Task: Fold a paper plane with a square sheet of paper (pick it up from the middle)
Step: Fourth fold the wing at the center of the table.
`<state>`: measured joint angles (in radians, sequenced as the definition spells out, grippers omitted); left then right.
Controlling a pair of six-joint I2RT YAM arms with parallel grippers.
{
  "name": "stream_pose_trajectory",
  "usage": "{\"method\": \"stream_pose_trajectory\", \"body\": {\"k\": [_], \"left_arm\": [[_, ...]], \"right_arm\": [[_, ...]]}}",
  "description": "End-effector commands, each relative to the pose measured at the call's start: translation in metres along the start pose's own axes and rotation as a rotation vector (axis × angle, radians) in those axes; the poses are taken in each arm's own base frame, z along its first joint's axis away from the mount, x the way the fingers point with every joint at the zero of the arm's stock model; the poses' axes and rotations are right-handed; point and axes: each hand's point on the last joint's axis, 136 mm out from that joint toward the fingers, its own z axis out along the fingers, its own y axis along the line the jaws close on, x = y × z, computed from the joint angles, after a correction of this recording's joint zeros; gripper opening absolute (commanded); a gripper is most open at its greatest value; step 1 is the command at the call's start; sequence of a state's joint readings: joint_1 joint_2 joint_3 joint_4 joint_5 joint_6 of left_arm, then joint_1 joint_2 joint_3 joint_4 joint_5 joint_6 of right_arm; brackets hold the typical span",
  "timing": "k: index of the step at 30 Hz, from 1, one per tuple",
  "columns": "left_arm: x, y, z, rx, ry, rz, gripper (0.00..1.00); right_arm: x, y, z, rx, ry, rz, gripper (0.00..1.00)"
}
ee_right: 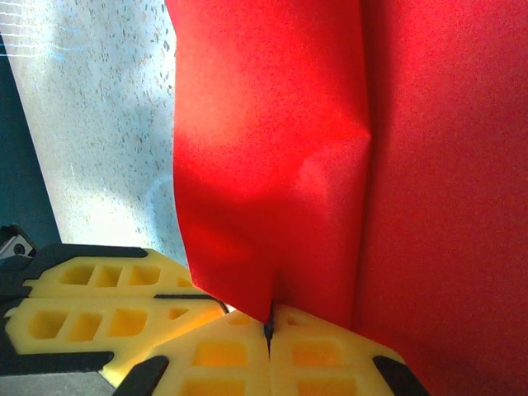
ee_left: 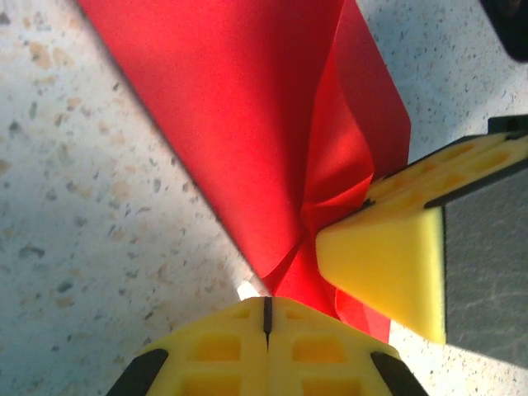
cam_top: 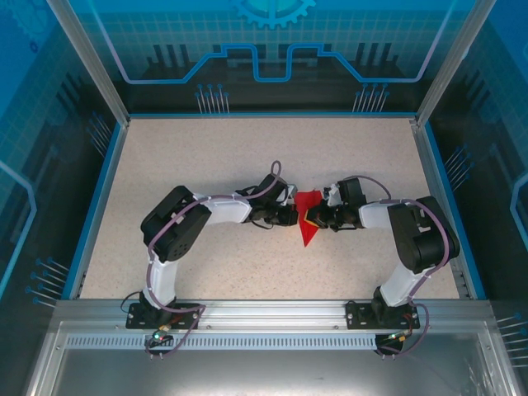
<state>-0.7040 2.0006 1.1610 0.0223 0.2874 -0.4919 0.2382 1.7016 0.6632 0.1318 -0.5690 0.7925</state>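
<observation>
Two pinches on: left gripper [ee_left: 266, 318] and right gripper [ee_right: 269, 330] clamp the red sheet [ee_left: 247, 124] from its opposite sides, so you're mid-fold, loosely pointed, sharp creases left to make.

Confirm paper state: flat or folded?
Folded, not flat. From above the paper is a narrow pointed shape; wrist views show overlapping creased layers, pinched in the shut left claw and right claw.

The overhead view is bright, even and sharp, with soft shadows on the speckled beige tabletop [cam_top: 206, 157]. Both wrist views are harsher: light rakes across the thin bright red folded paper [ee_left: 247, 107], darkening its creases. The tabletop glares pale blue-white at the right wrist, and the near yellow foam finger pads [ee_left: 214, 355] look slightly soft.
</observation>
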Motion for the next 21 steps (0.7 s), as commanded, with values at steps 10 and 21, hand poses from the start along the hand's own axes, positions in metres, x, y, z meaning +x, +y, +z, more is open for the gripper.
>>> {"method": "stream_pose_trajectory", "body": {"k": [10,21], "left_arm": [[-0.01,0.004,0.014,-0.003,0.013,-0.027,0.0],[-0.004,0.014,0.024,-0.009,0.037,-0.05,0.0]], "right_arm": [[0.003,0.006,0.006,0.001,0.023,-0.035,0.05],[0.001,0.01,0.008,-0.006,0.025,-0.039,0.05]]}}
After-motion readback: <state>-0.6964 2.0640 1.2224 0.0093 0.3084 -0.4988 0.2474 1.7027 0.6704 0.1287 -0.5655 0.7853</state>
